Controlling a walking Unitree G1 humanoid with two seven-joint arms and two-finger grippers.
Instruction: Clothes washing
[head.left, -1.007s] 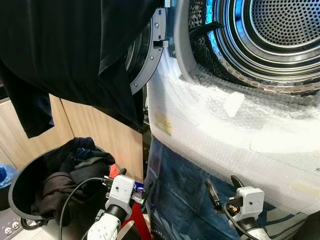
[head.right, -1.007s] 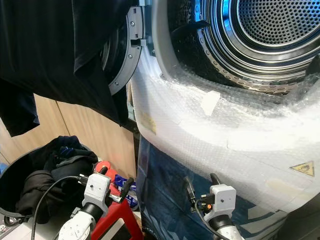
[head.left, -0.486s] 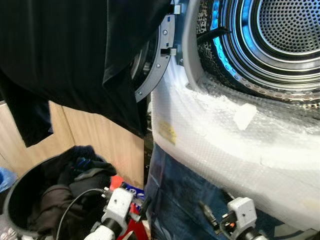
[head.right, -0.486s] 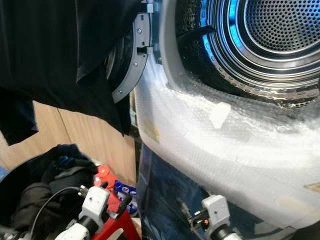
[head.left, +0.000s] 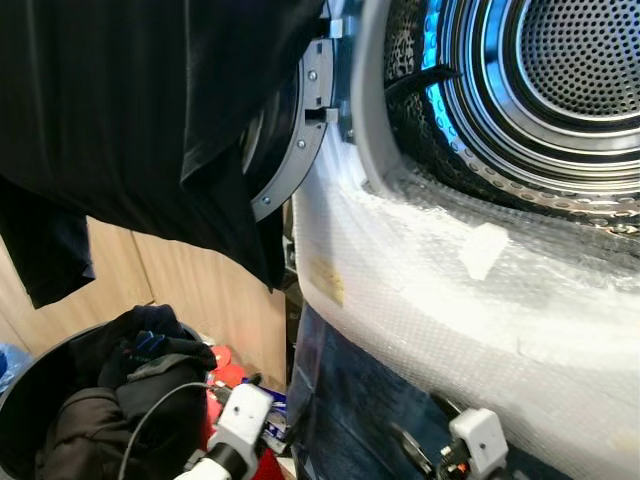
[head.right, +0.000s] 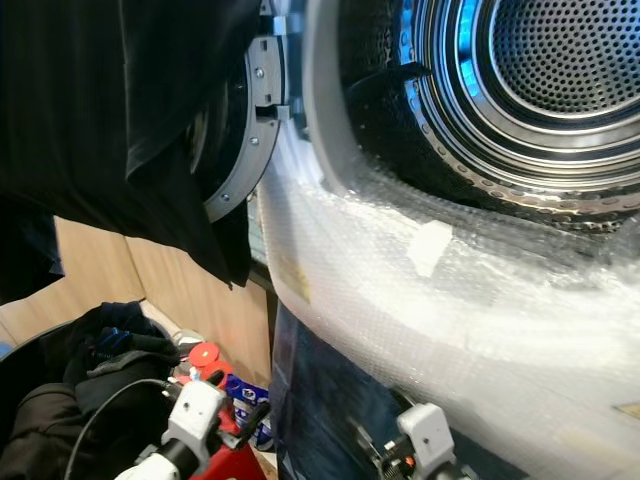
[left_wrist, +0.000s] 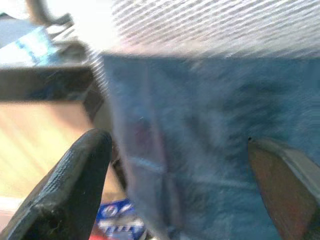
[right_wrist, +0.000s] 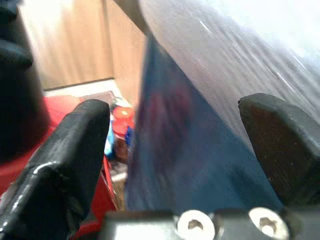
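Overhead, in the left eye view, a black garment (head.left: 130, 120) is hanging across the upper left, draping over the open round door (head.left: 290, 150) of the washing machine (head.left: 420, 290). The machine's front is lying under bubble wrap (head.left: 470, 300) — a loose white patch is sitting on it below the opening — and the perforated steel drum (head.left: 570, 70) is glowing blue along its rim. Low on the left, a black laundry basket (head.left: 20, 400) is holding a heap of dark clothes (head.left: 120, 390), well apart from the drum. The left hand (head.left: 262, 412) is hovering at the bottom edge beside the basket, above something red, and the right hand (head.left: 418, 440) is showing low against the blue sheet (head.left: 350, 400) that is covering the machine's lower front.

The right eye view is giving the same scene, with wooden cabinet panels (head.right: 150, 280) standing behind the basket.

In the left wrist view (blurred), the left hand's two black fingers (left_wrist: 70, 185) are standing wide apart with nothing between them, pointing at the blue sheet.

In the right wrist view, the right hand's fingers (right_wrist: 65, 155) are likewise spread wide and gripping nothing — beyond them the blue sheet is hanging under the bubble wrap, with red items on the floor.
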